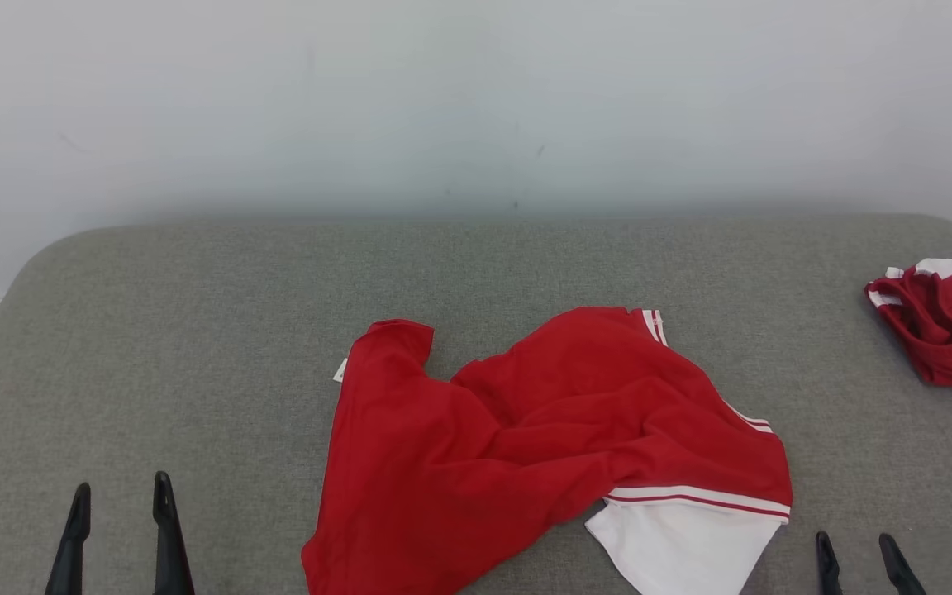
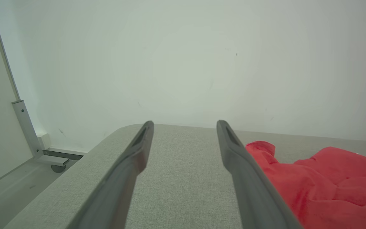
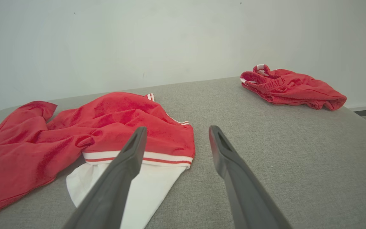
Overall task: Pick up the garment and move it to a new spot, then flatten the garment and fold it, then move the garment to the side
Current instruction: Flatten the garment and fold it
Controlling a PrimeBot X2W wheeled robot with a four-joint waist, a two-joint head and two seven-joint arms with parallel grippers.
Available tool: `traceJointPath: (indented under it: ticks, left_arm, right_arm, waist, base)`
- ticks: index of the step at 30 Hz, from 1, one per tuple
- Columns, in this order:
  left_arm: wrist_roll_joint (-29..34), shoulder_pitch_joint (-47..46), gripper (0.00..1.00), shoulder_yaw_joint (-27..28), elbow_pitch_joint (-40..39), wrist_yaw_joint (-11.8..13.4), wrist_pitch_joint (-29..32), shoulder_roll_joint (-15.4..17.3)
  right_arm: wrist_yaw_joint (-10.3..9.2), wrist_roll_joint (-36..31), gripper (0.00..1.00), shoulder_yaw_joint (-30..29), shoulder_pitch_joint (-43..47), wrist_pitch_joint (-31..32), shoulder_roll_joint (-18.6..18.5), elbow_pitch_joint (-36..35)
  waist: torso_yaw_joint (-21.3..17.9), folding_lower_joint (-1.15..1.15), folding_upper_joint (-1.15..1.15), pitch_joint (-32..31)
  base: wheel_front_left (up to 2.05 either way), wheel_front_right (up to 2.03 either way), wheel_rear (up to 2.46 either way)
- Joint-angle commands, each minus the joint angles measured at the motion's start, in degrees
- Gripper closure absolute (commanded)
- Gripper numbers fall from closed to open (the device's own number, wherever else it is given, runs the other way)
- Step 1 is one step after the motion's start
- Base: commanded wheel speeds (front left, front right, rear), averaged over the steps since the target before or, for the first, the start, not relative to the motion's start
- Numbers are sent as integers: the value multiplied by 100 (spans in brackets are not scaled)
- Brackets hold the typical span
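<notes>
Mid-surface, toward the near edge, the garment point(image 1: 542, 430) lies crumpled on the grey padded surface point(image 1: 195, 330). The red body is bunched, with a ridge of folds across its middle. A white panel point(image 1: 683, 549) under a striped band point(image 1: 695, 498) sticks out at near right, and there's a small pale tag point(image 1: 340, 369) at the far-left corner. Left gripper point(image 1: 122, 483) is at near left, well apart from the cloth, fingers spread and empty. Right gripper point(image 1: 854, 539) is at near right, just beside the white panel, fingers also spread and empty. My read is that the step is the first pick, not yet begun. Suggest going for single-layer edges, not the central ridge: left onto the near-left hem, right onto the striped band, where the trim should give a firmer bite. Come in low and close fully before lifting, since thin knit will probably slip from a shallow pinch. Lift both sides together so it hangs open rather than twisting. A second red garment point(image 1: 947, 322) is bundled at far right. Carry away from it, because the left side looks like the safer drop zone.
</notes>
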Motion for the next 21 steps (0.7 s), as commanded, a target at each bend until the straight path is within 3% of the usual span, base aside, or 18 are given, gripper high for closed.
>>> traceJointPath:
  ticks: [1, 10, 21]
  left_arm:
    - [122, 117, 0, 81, 4, -89, -15, -102]
    - [457, 128, 0, 333, 106, -401, -16, -407]
    - [727, -27, 0, 323, 358, -757, -16, -553]
  right_arm:
    - [-12, 19, 0, -23, 97, 0, 38, 43]
    - [-12, 137, 0, 266, 13, 3, -67, 567]
    - [-12, 193, 0, 545, -447, 487, -34, 1428]
  waist:
    - [17, 0, 0, -17]
    - [81, 0, 0, -27]
    - [294, 0, 0, 14]
  base:
    - [0, 0, 0]
    - [0, 0, 0]
    - [0, 0, 0]
